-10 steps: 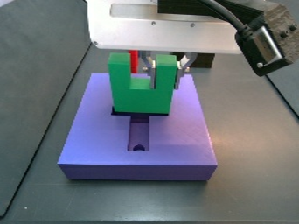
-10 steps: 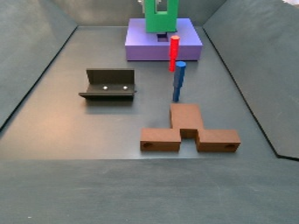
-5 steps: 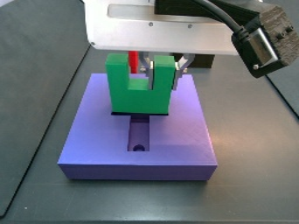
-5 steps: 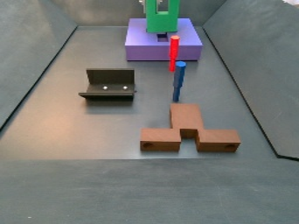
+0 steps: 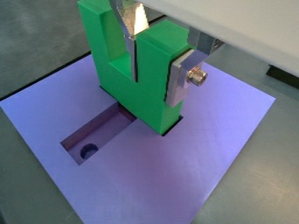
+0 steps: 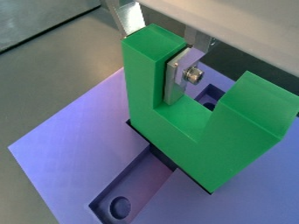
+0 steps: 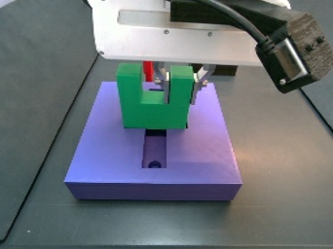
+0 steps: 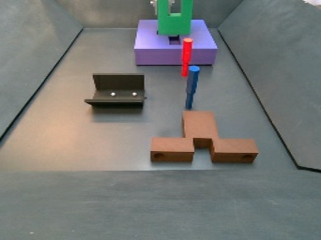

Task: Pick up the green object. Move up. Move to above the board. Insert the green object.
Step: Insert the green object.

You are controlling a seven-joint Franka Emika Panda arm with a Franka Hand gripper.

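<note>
Green object [image 5: 138, 79], notched, pincer [image 5: 158, 54]-clamped, held over board [image 5: 216, 149] recess.

Floor [image 8: 75, 131]: board [image 8: 157, 52]; fixture [image 8: 116, 91] (brown pieces [image 8: 201, 141])

Lab test bench, fixture [image 8: 115, 91], gripper [image 7: 172, 83] above board [image 7: 156, 156]

One green object [image 7: 150, 97], board [image 7: 156, 146], fixture [image 8: 116, 91], end effector [image 5: 160, 48].
</note>
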